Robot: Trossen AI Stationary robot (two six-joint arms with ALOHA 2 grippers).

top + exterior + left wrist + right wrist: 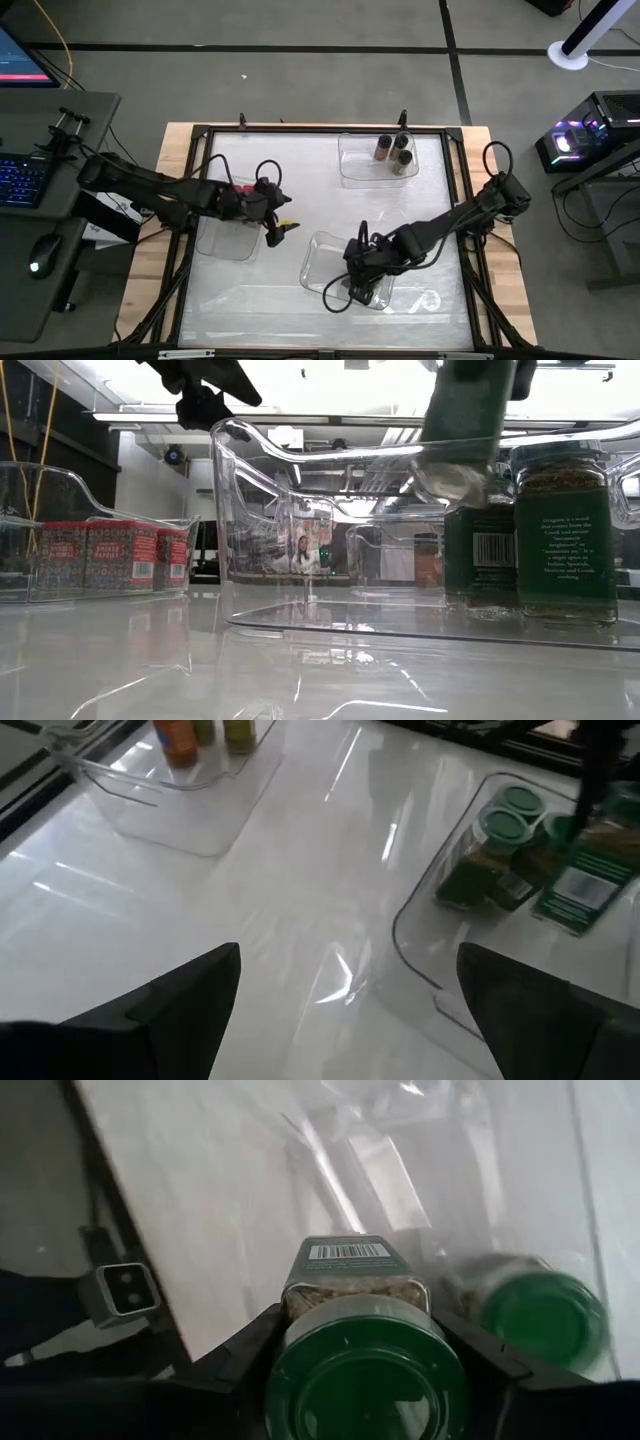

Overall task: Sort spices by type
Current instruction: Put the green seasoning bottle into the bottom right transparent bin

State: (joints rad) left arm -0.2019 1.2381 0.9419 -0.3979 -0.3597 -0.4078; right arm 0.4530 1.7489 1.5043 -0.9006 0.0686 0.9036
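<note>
My right gripper (358,285) is shut on a green-lidded spice jar (365,1380) over the middle clear tray (318,262). In the low view this jar (465,430) hangs tilted beside two green-lidded jars (565,530) that stand on the tray's floor. Red boxy spices (100,555) stand in the left tray (222,240). Brownish dark-lidded jars (392,150) stand in the far tray (350,165). My left gripper (350,960) is open and empty above the table, next to the left tray's right side (280,225). My right gripper pinches the jar between its two fingers (250,1350) on opposite sides of the glass just under the green lid (300,1305). The fingers come from above, slanting down. The jar hangs tilted below them, clear of the tray floor, its base (450,485) lowest.
The three clear trays have raised walls and handle lips (240,435). Bare white table lies between them and along the near edge (300,310). A dark frame (180,200) rims the table. A keyboard and mouse (40,250) sit on a desk to the left.
</note>
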